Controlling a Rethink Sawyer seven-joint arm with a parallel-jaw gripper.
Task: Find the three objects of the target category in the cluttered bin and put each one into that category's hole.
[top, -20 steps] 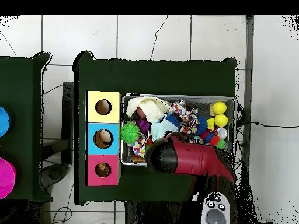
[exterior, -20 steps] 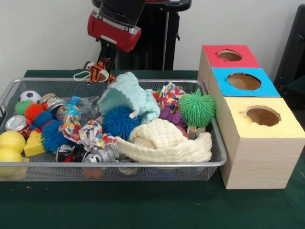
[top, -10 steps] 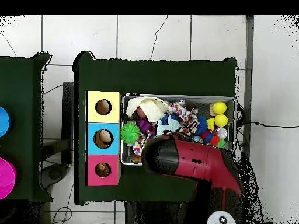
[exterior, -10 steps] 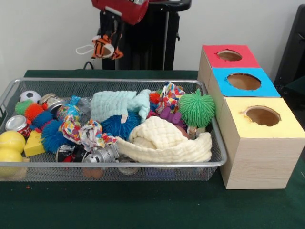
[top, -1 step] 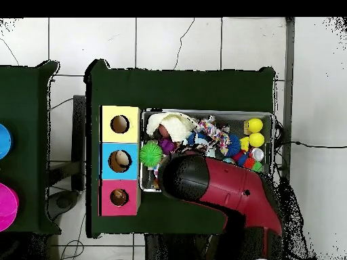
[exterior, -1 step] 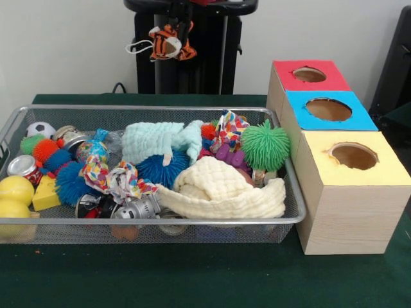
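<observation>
A small orange-and-black striped tiger toy [exterior, -1 step: 169,40] with a white loop is being held aloft by the gripper [exterior, -1 step: 174,19] near the top of the front view, high above the wire mesh bin [exterior, -1 step: 160,221] on the green tabletop [exterior, -1 step: 192,282]. Below, a cream cloth [exterior, -1 step: 225,189], a green spiky ball [exterior, -1 step: 265,145] and yellow balls [exterior, -1 step: 14,199] are being left in the bin, beside the red [exterior, -1 step: 308,75], blue [exterior, -1 step: 329,110] and yellow [exterior, -1 step: 353,156] holed boxes.
</observation>
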